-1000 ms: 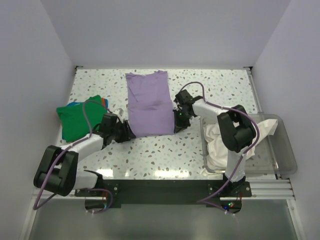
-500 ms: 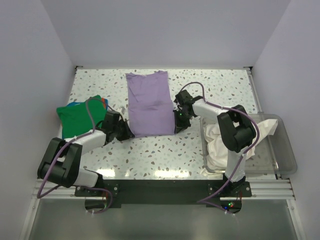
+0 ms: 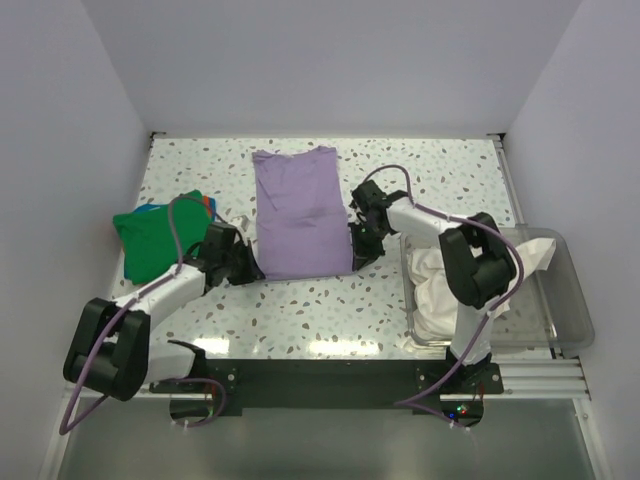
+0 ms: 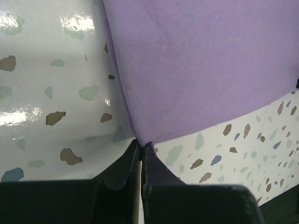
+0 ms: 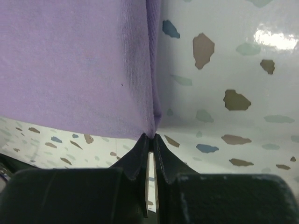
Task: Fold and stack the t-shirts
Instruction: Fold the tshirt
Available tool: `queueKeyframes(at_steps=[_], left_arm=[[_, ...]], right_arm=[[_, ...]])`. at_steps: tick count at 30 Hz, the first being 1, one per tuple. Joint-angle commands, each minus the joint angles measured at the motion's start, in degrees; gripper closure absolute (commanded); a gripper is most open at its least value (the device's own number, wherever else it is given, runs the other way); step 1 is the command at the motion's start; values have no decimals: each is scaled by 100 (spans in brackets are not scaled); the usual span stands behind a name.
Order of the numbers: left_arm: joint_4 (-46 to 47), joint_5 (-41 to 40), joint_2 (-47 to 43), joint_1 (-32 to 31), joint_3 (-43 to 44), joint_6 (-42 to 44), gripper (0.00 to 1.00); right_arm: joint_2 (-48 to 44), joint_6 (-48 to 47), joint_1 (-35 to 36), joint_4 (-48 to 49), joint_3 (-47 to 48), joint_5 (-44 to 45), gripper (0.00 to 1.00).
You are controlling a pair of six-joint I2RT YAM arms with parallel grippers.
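Observation:
A lavender purple t-shirt [image 3: 300,212] lies folded into a long strip mid-table. My left gripper [image 3: 254,268] is shut on its near left corner, the cloth [image 4: 196,70] pinched at the tips [image 4: 141,143]. At the near right corner my right gripper [image 3: 357,252] is shut the same way, purple fabric [image 5: 79,65] caught at its tips [image 5: 152,136]. A bright green t-shirt [image 3: 158,238] lies folded at the left, with blue and orange edges [image 3: 207,204] showing. A cream white t-shirt [image 3: 450,280] sits crumpled in the bin.
A clear plastic bin [image 3: 560,300] stands at the right near edge, holding the white cloth. Speckled tabletop [image 3: 330,310] shows between the shirt and the arm bases. Walls close off the back and both sides.
My left gripper has closed onto the purple shirt's near left corner. The shirt's near edge has shifted slightly toward the front; the right gripper keeps its hold.

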Motion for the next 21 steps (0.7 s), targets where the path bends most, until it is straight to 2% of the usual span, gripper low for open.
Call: queueKeyframes(at_steps=[1,12,18,21], left_arm=[[-505,86,-267,-17,195,246,100],[-2192,570,-1146,-148,538,185,100],[-3168,850,-1884,-184,723,-201,100],[-3414,1123,-2358,-385,661,-876,100]], right_arm=[[-516,-91,8,-494,19,265,100],[-1780,-109,17,-1399,-218,344,100],[-2510,102,218,-2014,-517,432,100],[-2967,347,350,-2339,-667,441,100]])
